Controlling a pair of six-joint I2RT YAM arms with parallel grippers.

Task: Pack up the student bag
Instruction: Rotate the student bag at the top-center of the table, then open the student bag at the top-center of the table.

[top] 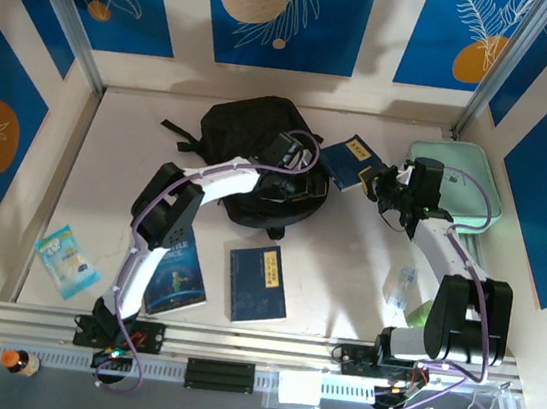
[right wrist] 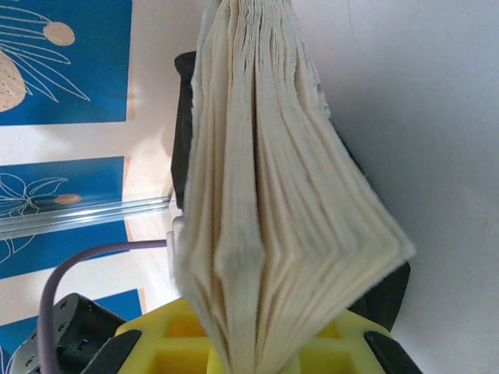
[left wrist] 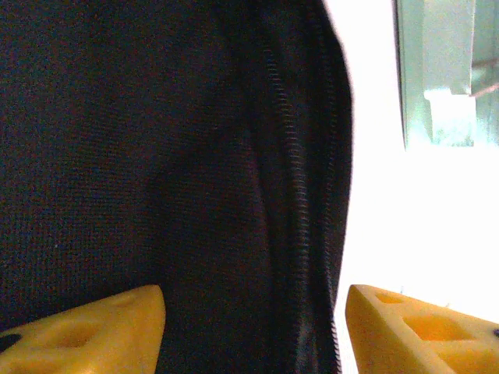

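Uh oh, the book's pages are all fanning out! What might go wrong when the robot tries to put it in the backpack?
Two things, maybe. The right tool pinches the dark blue paperback book at one edge, and its cream pages splay wide, so they might bend or catch on the large black fabric backpack. Also, the left tool sits open over the backpack's zipper edge, which lies loose here, so it may get in the book's way.

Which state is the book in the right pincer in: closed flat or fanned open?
Fanned open: the book spreads its page edges apart above the right pincer gripping it.
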